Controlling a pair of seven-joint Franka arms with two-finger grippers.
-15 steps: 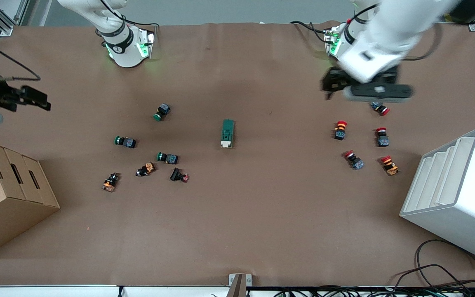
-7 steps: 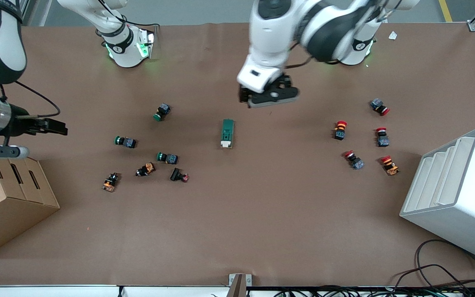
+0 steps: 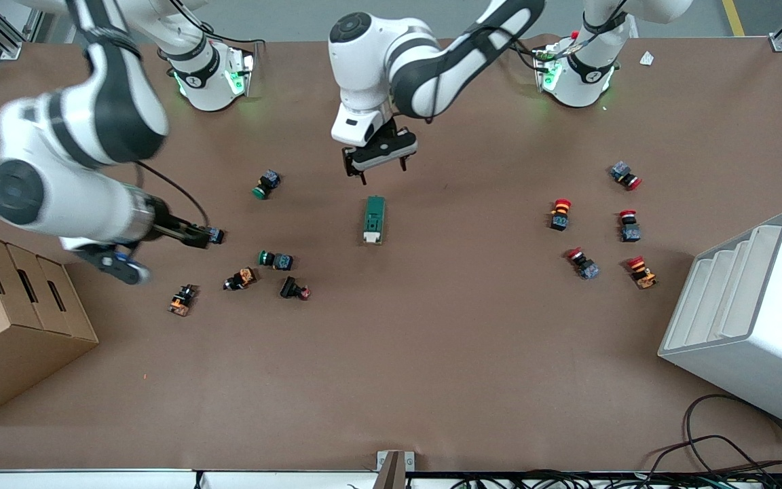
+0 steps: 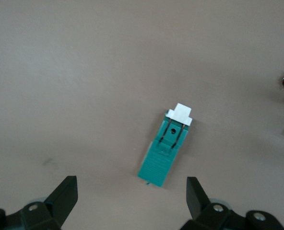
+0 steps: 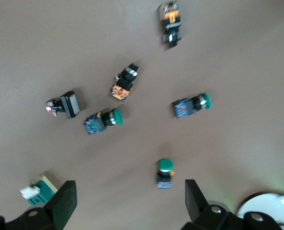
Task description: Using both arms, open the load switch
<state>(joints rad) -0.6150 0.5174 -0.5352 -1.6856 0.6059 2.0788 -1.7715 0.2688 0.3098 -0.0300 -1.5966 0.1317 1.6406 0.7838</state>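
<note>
The load switch (image 3: 375, 219), a green block with a white lever end, lies flat mid-table with its lever end toward the front camera. It also shows in the left wrist view (image 4: 168, 148). Only a corner of the switch (image 5: 36, 190) appears in the right wrist view. My left gripper (image 3: 381, 168) hangs open over the table just off the switch's green end, and its fingers (image 4: 65, 196) hold nothing. My right gripper (image 3: 195, 236) is open over the green pushbuttons toward the right arm's end, with one pushbutton (image 5: 165, 173) under it.
Green, orange and black pushbuttons (image 3: 275, 259) lie scattered toward the right arm's end. Red-capped pushbuttons (image 3: 559, 214) lie toward the left arm's end. A cardboard box (image 3: 11, 319) and a white stepped rack (image 3: 751, 319) stand at the two table ends.
The left arm swung from above the red pushbuttons to just off the load switch. The right arm came in from the table's edge to above the green pushbuttons.
</note>
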